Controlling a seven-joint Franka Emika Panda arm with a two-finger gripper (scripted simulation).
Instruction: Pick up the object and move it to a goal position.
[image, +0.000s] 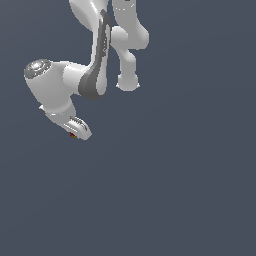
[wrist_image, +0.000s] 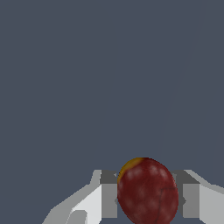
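1. In the exterior view we see the white arm reaching in from the top edge, bent toward the exterior view's left over a plain grey-blue ground.
2. The gripper sits at the low end of the arm, pointing down and toward the exterior view's right.
3. The object shows there only as a tiny dark red speck at the gripper's tip, mostly hidden by the white fingers.
4. In the wrist view we see the same object much larger: a dark red, roundish, egg-like blob with pale mottling and a small yellow-orange patch on one end.
5. It sits between the two grey finger pads, one on each side.
6. The fingers are closed in to the width of the blob, each pad pressed against its side, so the gripper has hold of it.
7. Behind the held blob we see only the flat grey-blue background.
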